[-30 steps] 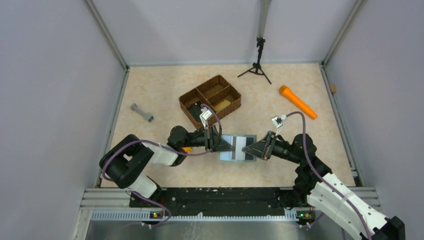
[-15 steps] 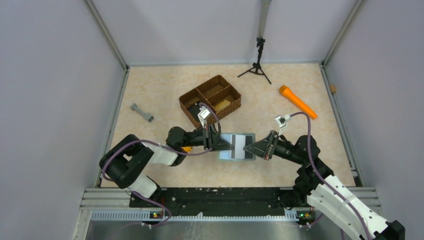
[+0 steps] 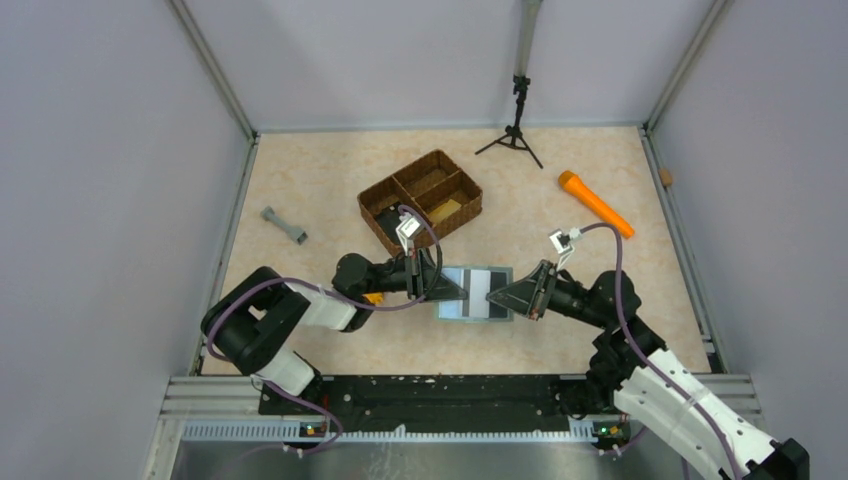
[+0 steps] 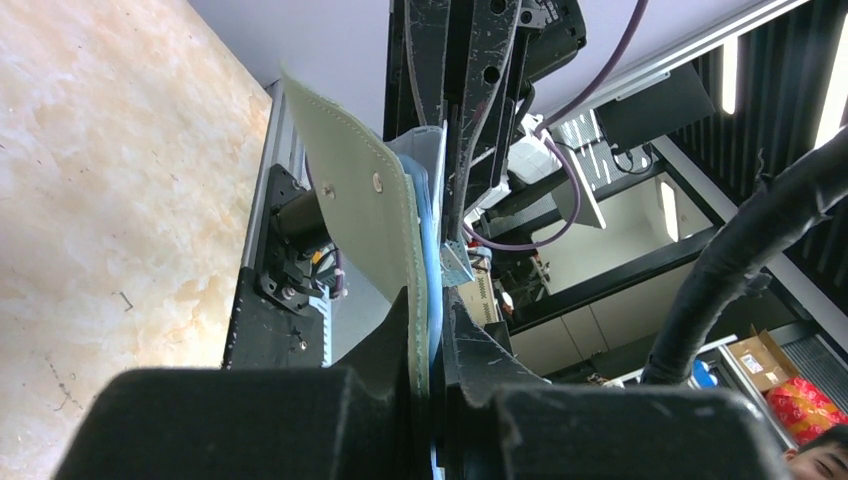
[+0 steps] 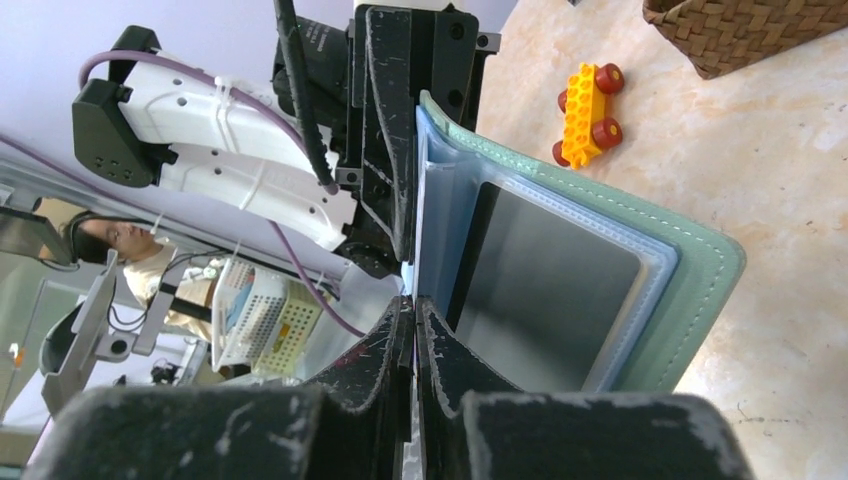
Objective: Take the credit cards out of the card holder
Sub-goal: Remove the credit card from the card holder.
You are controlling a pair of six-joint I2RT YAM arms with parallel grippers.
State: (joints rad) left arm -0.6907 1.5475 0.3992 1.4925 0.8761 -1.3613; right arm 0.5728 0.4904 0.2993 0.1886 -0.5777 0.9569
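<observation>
**ROBOT TEST CELL IN A LABORATORY**

The tabletop was enclosed left, right and far by plain grey panels on aluminium rails. A tripod stood at the far edge. Outside, wrist views showed cable runs, a cardboard box and a person.

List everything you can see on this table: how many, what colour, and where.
grey-green folding card holder: one, grey-green with pale blue pockets, open at table front centre between the arms
dark grey credit card: one visible, dark grey, inside a clear pocket
brown woven three-part basket: one, brown, behind the holder
orange cylindrical torch-like object: one, orange, far right
grey dumbbell-shaped piece: one, grey, far left
black tripod: one, black, back edge
yellow toy car with red wheels: one, yellow, beside the left arm
left end effector: one, black, shut on the holder's edge
right end effector: one, black, shut at the pockets' edge
</observation>
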